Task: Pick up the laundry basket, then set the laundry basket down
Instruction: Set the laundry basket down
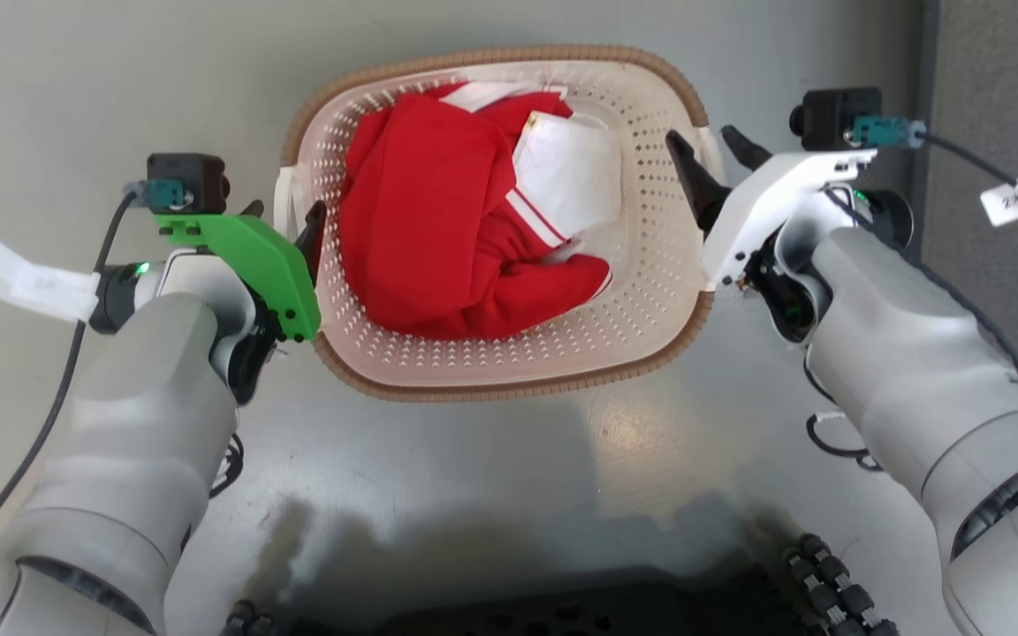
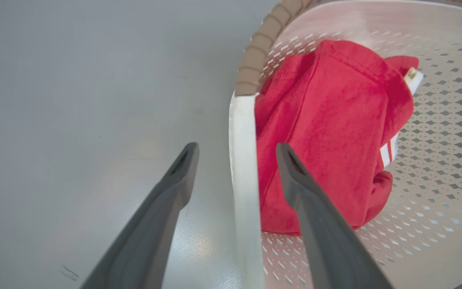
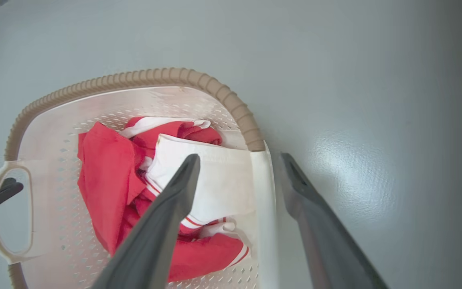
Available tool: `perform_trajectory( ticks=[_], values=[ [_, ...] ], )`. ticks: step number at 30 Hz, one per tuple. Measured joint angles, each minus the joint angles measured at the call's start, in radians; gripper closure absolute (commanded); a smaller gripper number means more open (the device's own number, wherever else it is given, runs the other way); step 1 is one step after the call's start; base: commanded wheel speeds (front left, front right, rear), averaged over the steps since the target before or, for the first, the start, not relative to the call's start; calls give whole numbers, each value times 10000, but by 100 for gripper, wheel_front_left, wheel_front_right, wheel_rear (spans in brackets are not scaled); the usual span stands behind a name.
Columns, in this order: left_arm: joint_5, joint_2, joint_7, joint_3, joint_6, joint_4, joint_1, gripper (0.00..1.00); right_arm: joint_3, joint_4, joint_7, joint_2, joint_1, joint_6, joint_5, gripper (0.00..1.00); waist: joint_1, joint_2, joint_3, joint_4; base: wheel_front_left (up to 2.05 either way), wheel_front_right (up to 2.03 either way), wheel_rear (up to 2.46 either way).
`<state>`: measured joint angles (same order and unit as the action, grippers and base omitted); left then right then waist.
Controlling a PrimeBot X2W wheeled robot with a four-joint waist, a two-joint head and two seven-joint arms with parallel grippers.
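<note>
Laundry basket: the cream perforated laundry basket (image 1: 650,291) with a brown woven-look rim sits on the grey floor (image 1: 120,88), in the middle of the head view, between the two arms.
Contents: a crumpled red garment (image 1: 421,230) with white stripes fills most of the bottom. A white cloth piece (image 1: 571,177) lies against it on the robot's right side.
Left handle: the white left handle (image 2: 243,168) shows as an upright strip in the left wrist view, directly below the end of the brown rim.
Left pincer: the left pincer (image 2: 237,148) is spread and straddles this handle. One dark finger is outside over the floor and the other is inside over the red garment. A gap shows on each side of the strip.
Right handle: the white right handle (image 3: 263,188) sits where the brown rim ends on the basket's right side.
Right pincer: the right pincer (image 3: 239,156) is also spread, with one finger over the white cloth inside and the other outside over the floor. The outer finger stands just beside the handle, and I cannot tell whether they touch.
Head view of the pincers: the left pincer (image 1: 286,212) sits at the basket's left edge under a green wrist bracket (image 1: 253,265). The right pincer (image 1: 702,137) sits at the right edge ahead of a white bracket (image 1: 774,194).
</note>
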<state>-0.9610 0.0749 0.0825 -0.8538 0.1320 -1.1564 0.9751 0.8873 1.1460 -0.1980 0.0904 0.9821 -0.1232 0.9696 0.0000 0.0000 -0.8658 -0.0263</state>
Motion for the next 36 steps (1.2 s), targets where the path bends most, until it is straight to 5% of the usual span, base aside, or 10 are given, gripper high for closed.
perform_trajectory(
  ticks=[20, 36],
  values=[
    [-201, 75, 1313, -188, 0, 468, -1081, 0, 127, -280, -401, -71, -965, 0, 270, 0, 0, 0, 2296, -177, 0, 0, 0],
    [-184, 539, 1664, -115, 0, 1256, -2110, 0, -345, -1223, -495, 491, -1707, 0, -121, 0, -1, 0, 4554, -189, 0, 0, 0]
  ],
)
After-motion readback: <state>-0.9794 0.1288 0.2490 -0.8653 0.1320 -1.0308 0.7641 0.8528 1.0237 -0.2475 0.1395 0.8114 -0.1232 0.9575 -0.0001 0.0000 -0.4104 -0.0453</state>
